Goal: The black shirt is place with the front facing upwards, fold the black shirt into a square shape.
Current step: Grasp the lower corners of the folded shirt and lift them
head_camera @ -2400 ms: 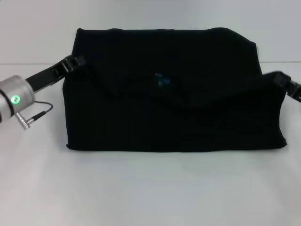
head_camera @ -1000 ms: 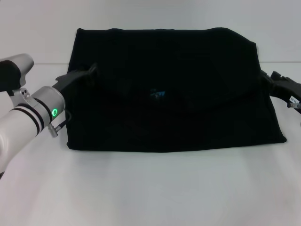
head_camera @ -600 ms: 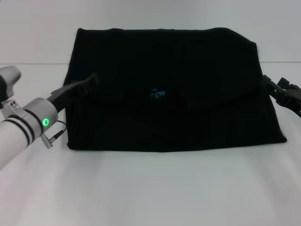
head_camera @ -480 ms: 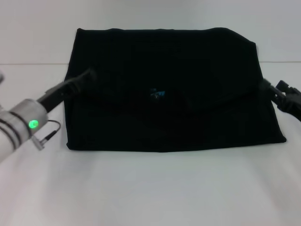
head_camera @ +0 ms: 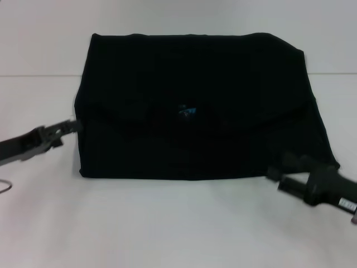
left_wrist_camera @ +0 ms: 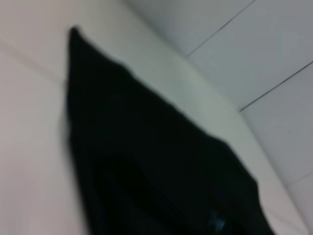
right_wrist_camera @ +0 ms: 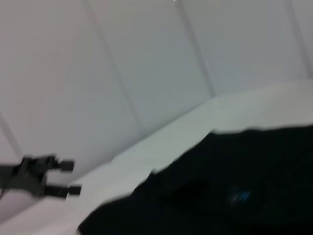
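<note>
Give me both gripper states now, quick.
Left gripper: open, empty, beside the black shirt.
Right gripper: open, empty, at its near right corner.

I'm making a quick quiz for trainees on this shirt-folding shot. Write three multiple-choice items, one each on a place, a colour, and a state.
1. Where is the left claw?
A. On top of the shirt's middle
B. Beside the shirt's left edge, over the table
C. Behind the shirt's far edge

2. What colour is the small neck label?
A. Red
B. Yellow
C. Blue

3. How does the shirt lie?
A. Folded into a wide block, flat on the table
B. Lifted clear of the table
C. Spread fully open with both sleeves out

Answers:
1. B, the left claw sits at the left edge of the black shirt, over the white table.
2. C, the neck label shows blue against the black cloth.
3. A, the shirt rests flat as a wide block with no sleeves out; the right claw is by its near right corner.
</note>
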{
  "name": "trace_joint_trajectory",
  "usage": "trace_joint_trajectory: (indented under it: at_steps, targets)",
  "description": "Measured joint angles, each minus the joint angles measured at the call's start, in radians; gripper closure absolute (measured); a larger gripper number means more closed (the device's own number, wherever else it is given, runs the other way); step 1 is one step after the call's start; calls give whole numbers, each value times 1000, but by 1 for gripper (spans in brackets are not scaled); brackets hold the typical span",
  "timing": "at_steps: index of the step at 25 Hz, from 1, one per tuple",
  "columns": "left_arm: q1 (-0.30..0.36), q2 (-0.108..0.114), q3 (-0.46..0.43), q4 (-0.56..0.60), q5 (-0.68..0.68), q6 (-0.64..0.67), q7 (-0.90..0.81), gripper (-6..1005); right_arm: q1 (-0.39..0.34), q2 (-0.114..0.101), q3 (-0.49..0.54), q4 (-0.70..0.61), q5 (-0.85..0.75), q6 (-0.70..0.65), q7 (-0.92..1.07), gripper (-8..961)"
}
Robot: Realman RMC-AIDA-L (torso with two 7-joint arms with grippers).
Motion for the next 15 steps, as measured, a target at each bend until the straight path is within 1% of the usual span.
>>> trace_joint_trajectory:
  at_steps: [3, 6, 10, 15]
  targets:
    - [-13, 8, -35, -3, 104, 35, -21, 51, 5, 1, -28, 0, -63, -2, -5, 206]
    - [-31, 12, -28, -22, 160, 20, -35, 50, 15, 4, -66, -7, -119, 2, -16, 207]
    - [-46, 8, -25, -49, 164, -32, 3, 50, 17, 14, -76, -5, -136, 10, -63, 207]
    - [-73, 11, -23, -88, 165, -84, 49, 51, 19, 16, -88, -2, -136, 17, -67, 208]
